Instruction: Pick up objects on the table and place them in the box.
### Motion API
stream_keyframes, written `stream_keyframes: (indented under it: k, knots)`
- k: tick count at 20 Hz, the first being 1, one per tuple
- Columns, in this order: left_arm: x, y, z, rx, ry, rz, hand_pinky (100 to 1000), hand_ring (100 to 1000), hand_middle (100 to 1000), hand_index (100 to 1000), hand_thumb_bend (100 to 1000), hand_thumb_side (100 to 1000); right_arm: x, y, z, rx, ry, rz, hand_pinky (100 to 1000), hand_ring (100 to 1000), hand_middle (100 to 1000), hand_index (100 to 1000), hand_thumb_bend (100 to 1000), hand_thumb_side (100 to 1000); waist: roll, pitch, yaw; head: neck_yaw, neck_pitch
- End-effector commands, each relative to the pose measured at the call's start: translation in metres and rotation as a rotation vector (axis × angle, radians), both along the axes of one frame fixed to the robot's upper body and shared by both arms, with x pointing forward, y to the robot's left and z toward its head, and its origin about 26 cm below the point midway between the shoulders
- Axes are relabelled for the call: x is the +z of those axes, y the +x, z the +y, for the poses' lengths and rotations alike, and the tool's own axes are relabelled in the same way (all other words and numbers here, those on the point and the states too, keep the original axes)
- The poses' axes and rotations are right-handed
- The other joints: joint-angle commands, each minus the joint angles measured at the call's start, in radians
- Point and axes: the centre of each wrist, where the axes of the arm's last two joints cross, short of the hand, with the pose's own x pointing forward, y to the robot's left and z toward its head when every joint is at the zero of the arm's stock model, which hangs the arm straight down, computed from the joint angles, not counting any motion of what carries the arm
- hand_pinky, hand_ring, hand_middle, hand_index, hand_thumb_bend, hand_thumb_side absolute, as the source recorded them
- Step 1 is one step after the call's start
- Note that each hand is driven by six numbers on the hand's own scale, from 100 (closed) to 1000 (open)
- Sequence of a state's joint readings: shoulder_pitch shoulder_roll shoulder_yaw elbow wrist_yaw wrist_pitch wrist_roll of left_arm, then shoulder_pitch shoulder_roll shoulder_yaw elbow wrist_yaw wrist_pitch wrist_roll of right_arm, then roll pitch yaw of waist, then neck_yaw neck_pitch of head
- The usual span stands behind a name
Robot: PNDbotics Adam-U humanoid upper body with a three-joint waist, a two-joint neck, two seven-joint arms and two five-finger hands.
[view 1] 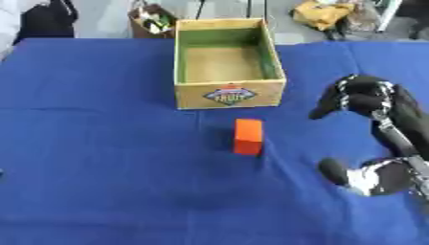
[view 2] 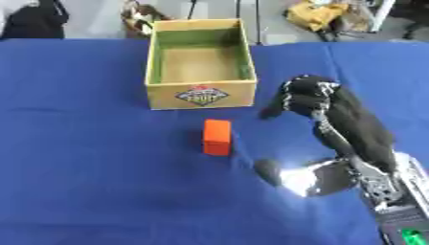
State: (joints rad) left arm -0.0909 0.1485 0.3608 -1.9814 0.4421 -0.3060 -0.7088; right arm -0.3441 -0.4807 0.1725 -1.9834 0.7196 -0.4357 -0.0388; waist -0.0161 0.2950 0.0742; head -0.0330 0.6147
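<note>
Reach for the orange block, with the box not yet filled.

The right robot hand [view 1: 362, 98] hovered above the blue-clothed counter [view 1: 100, 158], fingers curled downward and holding nothing, off to the right of the orange block [view 1: 248, 136]. The block stood on the counter just in front of the wooden box [view 1: 228, 93], apart from it. Judging by this, the pick was yet to begin: the hand would need to move left, lower and close round the block. The box looked empty. No left robot hand showed.
</note>
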Motion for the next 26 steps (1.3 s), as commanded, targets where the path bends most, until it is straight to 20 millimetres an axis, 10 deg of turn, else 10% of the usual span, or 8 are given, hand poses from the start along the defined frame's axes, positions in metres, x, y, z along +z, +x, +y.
stream_keyframes:
  k: [1,26]
  knots:
    - [0.006,-0.003,0.002,0.009,0.013,-0.021,100,152,179,441,100,969,0.011,-0.001,-0.003,-0.007,-0.051,-0.038,664,612,511,705,517,1000,0.0,-0.016,0.001,-0.002,-0.004]
    - [0.008,-0.001,0.0,-0.023,0.037,-0.01,100,151,178,439,100,973,0.058,0.023,-0.017,-0.215,-0.515,0.212,783,748,643,883,727,625,-0.027,-0.022,0.054,-0.062,0.001]
